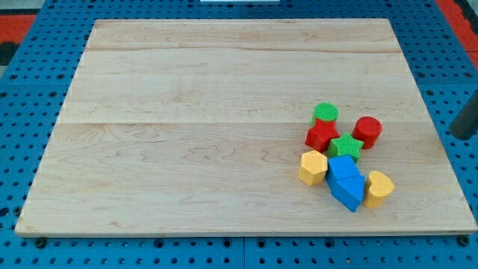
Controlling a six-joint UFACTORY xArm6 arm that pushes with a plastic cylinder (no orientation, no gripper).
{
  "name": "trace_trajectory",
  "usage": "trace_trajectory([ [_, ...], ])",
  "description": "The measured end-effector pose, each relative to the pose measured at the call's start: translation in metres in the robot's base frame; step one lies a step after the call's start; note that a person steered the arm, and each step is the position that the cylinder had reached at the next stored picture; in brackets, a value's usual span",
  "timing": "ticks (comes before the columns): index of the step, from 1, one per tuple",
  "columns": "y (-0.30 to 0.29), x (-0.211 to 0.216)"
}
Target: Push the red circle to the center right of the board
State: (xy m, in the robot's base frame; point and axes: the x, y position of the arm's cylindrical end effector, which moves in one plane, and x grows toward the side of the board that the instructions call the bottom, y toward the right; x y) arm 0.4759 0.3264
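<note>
The red circle [367,130] stands on the wooden board [187,112] at the right, on the right side of a cluster of blocks. It sits just above and right of a green star [346,146]. My tip [458,134] shows as a dark rod at the view's right edge, off the board's right side, well to the right of the red circle and about level with it. It touches no block.
The cluster also holds a green circle [325,113], a red star [321,135], a yellow hexagon [313,167], two blue blocks [346,181] pressed together, and a yellow block [379,188] at the lower right. A blue pegboard [30,112] surrounds the board.
</note>
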Motion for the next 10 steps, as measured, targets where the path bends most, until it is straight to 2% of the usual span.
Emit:
trace_trajectory([
  [2, -0.033, 0.0],
  [3, -0.046, 0.014],
  [4, -0.114, 0.014],
  [5, -0.136, 0.01],
  [6, -0.169, -0.028],
  [8, -0.212, -0.021],
  [9, -0.242, -0.043],
  [10, -0.217, -0.065],
])
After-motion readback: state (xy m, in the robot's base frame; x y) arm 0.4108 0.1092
